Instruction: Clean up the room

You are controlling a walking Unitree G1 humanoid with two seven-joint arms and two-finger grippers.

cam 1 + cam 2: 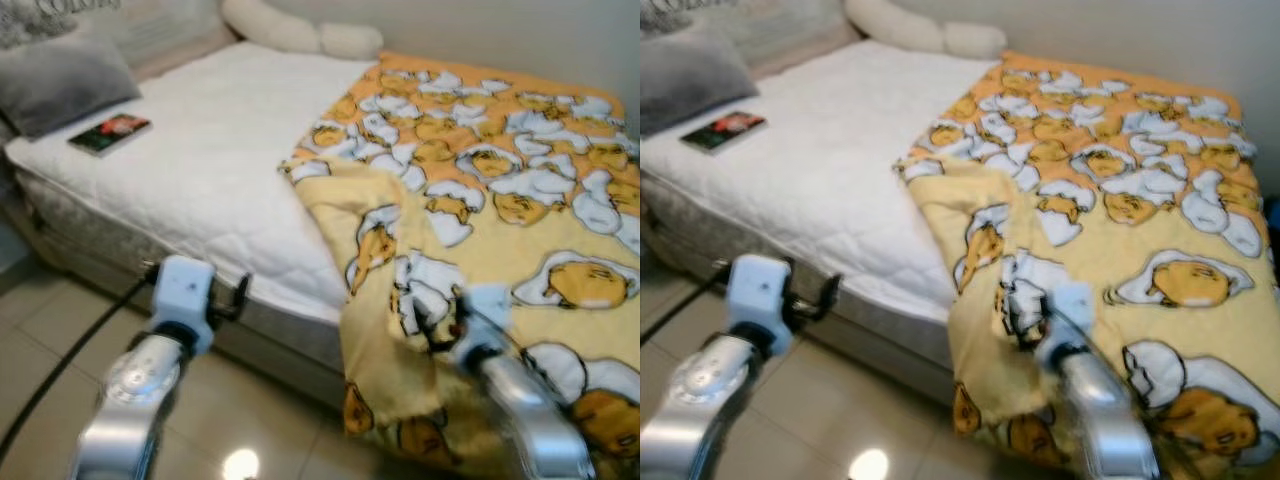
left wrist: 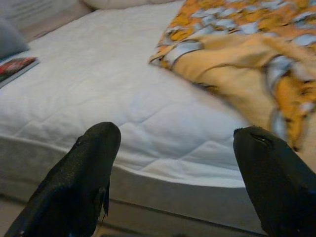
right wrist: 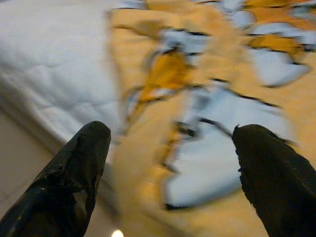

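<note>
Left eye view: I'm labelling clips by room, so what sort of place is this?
Most likely a bedroom: a bed with a white quilted mattress, a yellow cartoon-print fleece blanket draped over its side, and grey and cream pillows at the head.

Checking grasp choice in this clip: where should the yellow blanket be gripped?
Probably at the folded-back edge of the yellow blanket, coming from the bed's floor side: it lies raised on the white mattress. The open right tool is nearest.
</note>
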